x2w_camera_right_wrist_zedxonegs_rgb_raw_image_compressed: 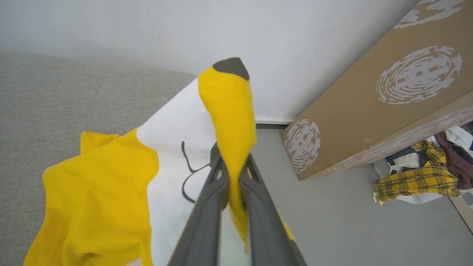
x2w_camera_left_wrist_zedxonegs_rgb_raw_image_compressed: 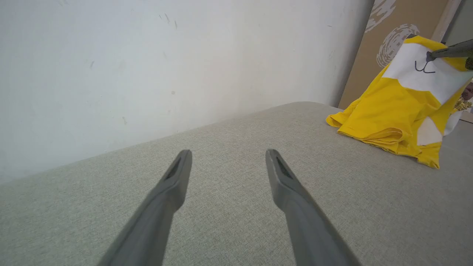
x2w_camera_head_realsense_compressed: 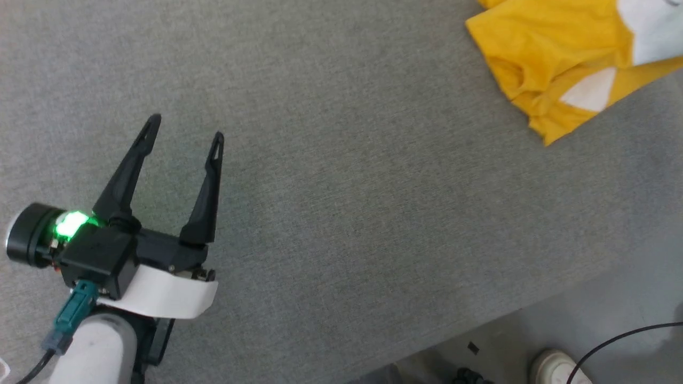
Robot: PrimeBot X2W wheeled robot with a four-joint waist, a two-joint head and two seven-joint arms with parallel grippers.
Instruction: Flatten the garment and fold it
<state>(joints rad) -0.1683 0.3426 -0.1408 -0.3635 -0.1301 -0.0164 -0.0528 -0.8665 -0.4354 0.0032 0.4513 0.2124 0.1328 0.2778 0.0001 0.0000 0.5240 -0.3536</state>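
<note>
head view: left gripper (x2w_camera_head_realsense_compressed: 186,128) fingers spread above grey surface (x2w_camera_head_realsense_compressed: 373,213); shirt (x2w_camera_head_realsense_compressed: 539,53) at top right, well apart.
left wrist view: shirt (x2w_camera_left_wrist_zedxonegs_rgb_raw_image_compressed: 380,114) partly raised off surface.
right wrist view: right gripper (x2w_camera_right_wrist_zedxonegs_rgb_raw_image_compressed: 232,159) pinches a yellow shirt fold.

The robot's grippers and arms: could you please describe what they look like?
The left gripper has two long, black, tapering fingers with slotted tips on a black boxy body bearing a glowing green light. A white band wraps its wrist; a teal plug with a dark cable sits beside the pale forearm. The right gripper has the same long, dark grey, slotted fingers.
</note>
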